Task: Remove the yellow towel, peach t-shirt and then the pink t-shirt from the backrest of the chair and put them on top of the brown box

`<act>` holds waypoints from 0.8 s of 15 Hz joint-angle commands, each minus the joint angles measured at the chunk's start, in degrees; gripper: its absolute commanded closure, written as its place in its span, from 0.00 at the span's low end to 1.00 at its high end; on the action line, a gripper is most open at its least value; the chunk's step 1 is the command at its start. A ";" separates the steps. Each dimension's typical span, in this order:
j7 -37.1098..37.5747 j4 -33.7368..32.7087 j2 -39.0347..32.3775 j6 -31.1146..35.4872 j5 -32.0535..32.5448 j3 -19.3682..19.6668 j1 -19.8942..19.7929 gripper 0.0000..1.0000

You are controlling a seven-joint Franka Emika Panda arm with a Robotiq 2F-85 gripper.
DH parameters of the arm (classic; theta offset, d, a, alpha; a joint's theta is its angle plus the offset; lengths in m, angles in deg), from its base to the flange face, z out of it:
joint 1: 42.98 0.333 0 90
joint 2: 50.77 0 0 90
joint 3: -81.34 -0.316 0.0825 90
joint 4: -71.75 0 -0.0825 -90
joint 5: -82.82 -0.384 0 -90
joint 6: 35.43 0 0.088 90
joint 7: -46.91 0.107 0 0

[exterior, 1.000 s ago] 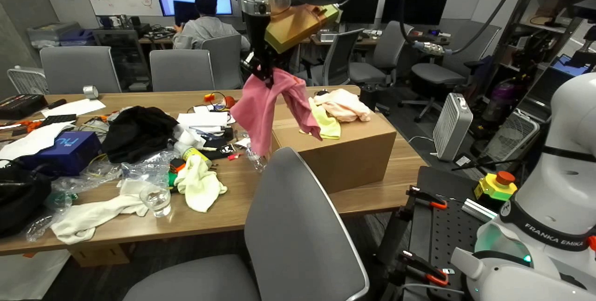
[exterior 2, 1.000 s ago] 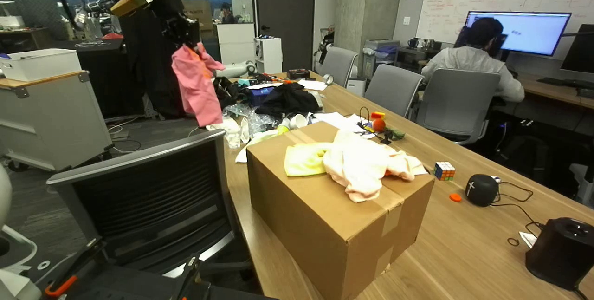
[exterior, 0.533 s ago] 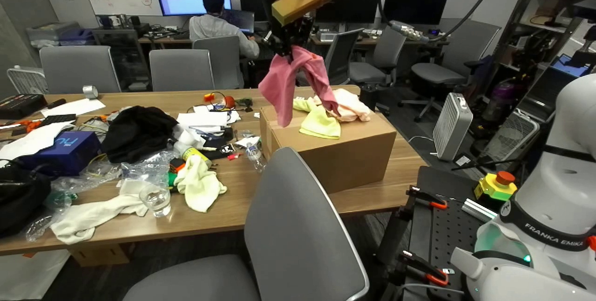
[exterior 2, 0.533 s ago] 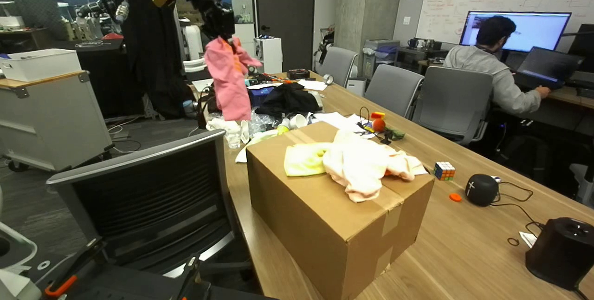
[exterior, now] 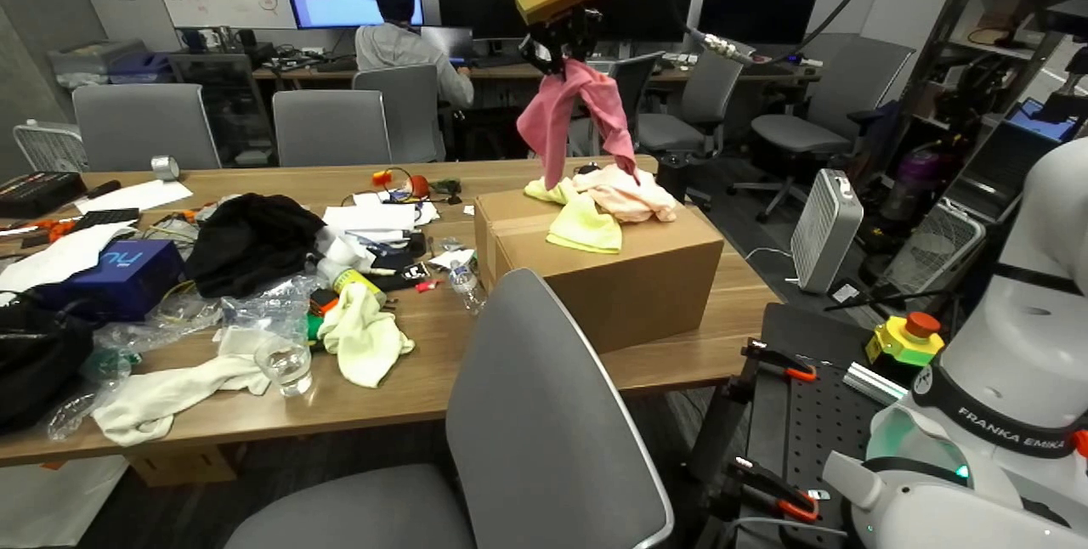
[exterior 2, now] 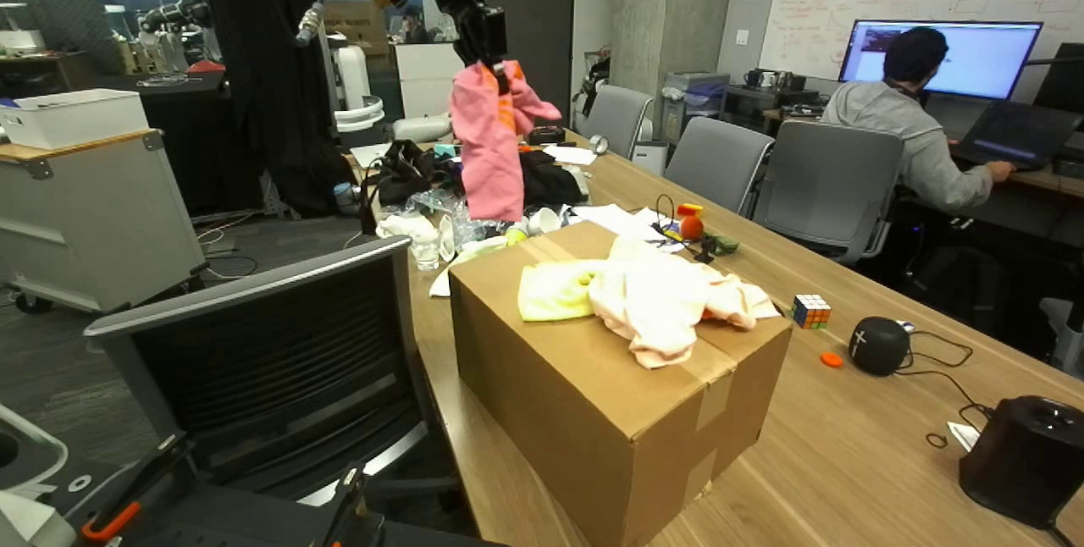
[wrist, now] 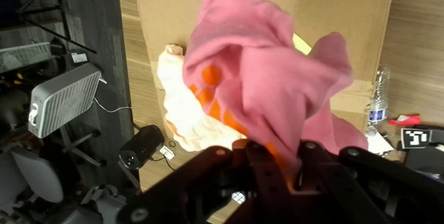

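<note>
My gripper (exterior: 564, 66) is shut on the bright pink t-shirt (exterior: 548, 124), which hangs limp in the air. In the wrist view, the pink t-shirt (wrist: 274, 71) bunches between the fingers (wrist: 282, 151), with the brown box (wrist: 343, 12) below. In an exterior view, the pink t-shirt (exterior 2: 487, 149) hangs by the far end of the brown box (exterior 2: 542, 386). The peach t-shirt (exterior 2: 652, 301) and yellow towel (exterior 2: 555, 291) lie side by side, touching, on the box top. The pink cloth mostly hides the towel (wrist: 301, 43) in the wrist view. The chair's backrest (exterior: 544, 396) is bare.
The box stands on a wooden table (exterior: 671, 353). A plastic bottle (exterior: 466, 284) lies beside it. Clutter with a black cloth (exterior: 255, 243), a glass (exterior: 285, 365) and a pale cloth (exterior: 361, 336) lies farther along. A Rubik's cube (exterior 2: 810, 311) and black speakers (exterior 2: 879, 345) are on the box's other side.
The gripper has carried the pink t-shirt away from the chair side and across toward the box. The peach t-shirt, towel and box have not moved. The seated person has shifted.
</note>
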 commanded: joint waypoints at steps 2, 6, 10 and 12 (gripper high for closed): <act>5.39 -7.11 -4.35 -5.16 -0.29 2.59 -1.35 0.96; 7.89 -9.73 -5.88 -6.61 -1.96 4.43 -3.38 0.96; 13.54 -10.81 -6.00 -7.16 -5.07 6.29 -5.77 0.96; 14.41 -11.25 -6.04 -7.18 -5.73 6.70 -6.55 0.59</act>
